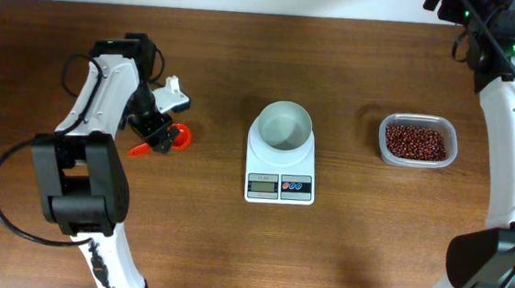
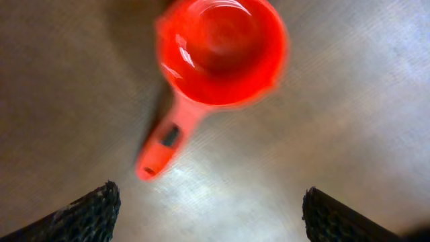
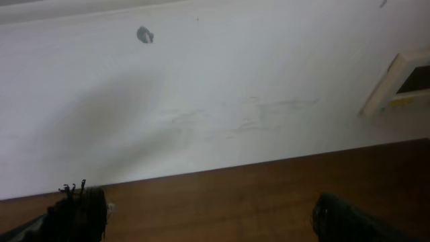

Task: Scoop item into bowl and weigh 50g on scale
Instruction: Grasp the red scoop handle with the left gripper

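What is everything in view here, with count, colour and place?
Beans: many, dark reddish-brown, in the tub.
Tub: one, clear, right part of the table.
Bowl: one, white, on the scale, looks empty.
Scale: one, white, table centre.
Scoop: one, orange-red, lying on the table at left.
Table: one, brown wood.
Wall: one, white, beyond the table's far edge.
Left gripper: one, black fingers, open over the scoop.
Right gripper: one, black fingers, open, at the far right edge of the table.
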Robot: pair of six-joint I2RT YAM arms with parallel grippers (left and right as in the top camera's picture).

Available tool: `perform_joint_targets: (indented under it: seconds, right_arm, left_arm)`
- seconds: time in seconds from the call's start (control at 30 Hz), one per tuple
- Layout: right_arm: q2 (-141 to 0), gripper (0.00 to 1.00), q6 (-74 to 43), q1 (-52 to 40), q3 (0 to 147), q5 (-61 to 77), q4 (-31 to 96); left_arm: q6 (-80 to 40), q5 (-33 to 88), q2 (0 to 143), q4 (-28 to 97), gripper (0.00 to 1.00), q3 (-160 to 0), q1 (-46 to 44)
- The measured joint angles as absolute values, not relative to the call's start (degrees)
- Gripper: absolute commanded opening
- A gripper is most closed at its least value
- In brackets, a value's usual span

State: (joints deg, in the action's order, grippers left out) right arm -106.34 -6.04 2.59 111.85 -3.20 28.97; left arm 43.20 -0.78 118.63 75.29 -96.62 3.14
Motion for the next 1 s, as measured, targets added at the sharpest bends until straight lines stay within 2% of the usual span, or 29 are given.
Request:
perform_joint_targets:
  seconds: [0.1, 0.27, 0.33, 0.47, 0.7, 0.77, 0.87, 0.9, 0.97, 1.0]
  right_arm:
    - [-106.3, 0.99, -6.0, 2.6, 111.9, -3.2, 29.8]
    - [-106.3, 0.99, -6.0, 2.6, 111.9, -3.2, 30.0]
    - [-106.3, 0.99, -6.0, 2.6, 111.9, -3.2, 30.0]
    - [-106.3, 0.99, -6.0, 2.6, 111.9, -3.2, 30.1]
    - [-106.3, 0.99, -6.0, 2.6, 111.9, -3.2, 31.3]
    - [-106.3, 0.99, -6.0, 2.6, 111.9, -3.2, 31.3]
    - [-106.3, 0.99, -6.0, 2.6, 111.9, -3.2, 31.3]
    - [-106.3, 0.99, -6.0, 2.6, 111.9, -3.2, 31.3]
    - [-106.3, 0.99, -6.0, 2.6, 111.9, -3.2, 31.3]
    - [-106.3, 0.99, -6.0, 2.6, 111.9, -3.2, 31.4]
  left_arm:
    - [43.5, -0.6, 119.9, 72.5, 0.84, -96.6, 4.3]
    - [44.1, -0.6, 124.7, 70.1, 0.55, -96.6, 4.4]
    - [44.0, -0.5, 126.0, 69.7, 0.47, -96.6, 4.4]
    - [44.1, 1.7, 126.1, 67.2, 0.37, -96.5, 4.4]
    - [43.0, 7.2, 126.1, 62.5, 0.27, -93.8, 4.4]
    - [40.7, 8.5, 126.1, 60.5, 0.29, -93.4, 4.4]
    - [30.3, 10.1, 126.1, 54.8, 0.35, -93.4, 4.4]
    - [26.3, 10.3, 126.1, 52.6, 0.4, -93.4, 4.4]
    - [17.6, 10.6, 126.1, 49.2, 0.57, -93.4, 4.4]
    - [14.7, 10.9, 126.1, 48.2, 0.61, -93.3, 4.4]
